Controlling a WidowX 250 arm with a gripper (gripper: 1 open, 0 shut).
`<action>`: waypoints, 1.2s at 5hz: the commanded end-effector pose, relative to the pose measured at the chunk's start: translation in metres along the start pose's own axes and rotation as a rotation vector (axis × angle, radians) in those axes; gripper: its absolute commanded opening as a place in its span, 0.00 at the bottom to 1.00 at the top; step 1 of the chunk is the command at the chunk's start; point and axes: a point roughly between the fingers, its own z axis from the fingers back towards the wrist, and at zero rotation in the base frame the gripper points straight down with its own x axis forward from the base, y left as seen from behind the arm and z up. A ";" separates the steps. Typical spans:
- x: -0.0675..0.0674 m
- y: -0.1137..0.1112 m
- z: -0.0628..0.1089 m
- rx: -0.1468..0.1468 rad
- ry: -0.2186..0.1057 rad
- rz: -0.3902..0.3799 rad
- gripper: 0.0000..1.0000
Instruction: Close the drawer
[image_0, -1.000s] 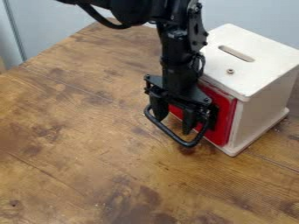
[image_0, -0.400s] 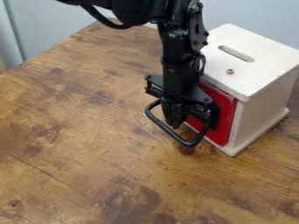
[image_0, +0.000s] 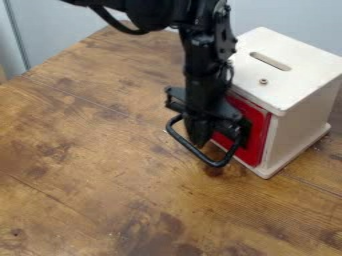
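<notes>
Your handle loop (image_0: 186, 147) juts out left and below; 1 snag on it could drag the drawer open. Gripper (image_0: 199, 136) looks closed, fingers together; can't tell if it has the loop. Drawer (image_0: 251, 140) is just right of it, 1 remaining gap unreadable. Push off-centre and you risk jamming it or shoving the box (image_0: 289, 75).

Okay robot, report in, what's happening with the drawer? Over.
Claw shut, down by the black handle. Red drawer sits in its box. Nothing seen blocking. Over.
</notes>
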 end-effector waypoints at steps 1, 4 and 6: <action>0.003 0.011 0.024 0.005 -0.074 0.021 0.00; 0.000 0.020 0.026 0.005 -0.107 0.047 0.00; 0.011 0.021 0.032 0.002 -0.100 0.047 0.00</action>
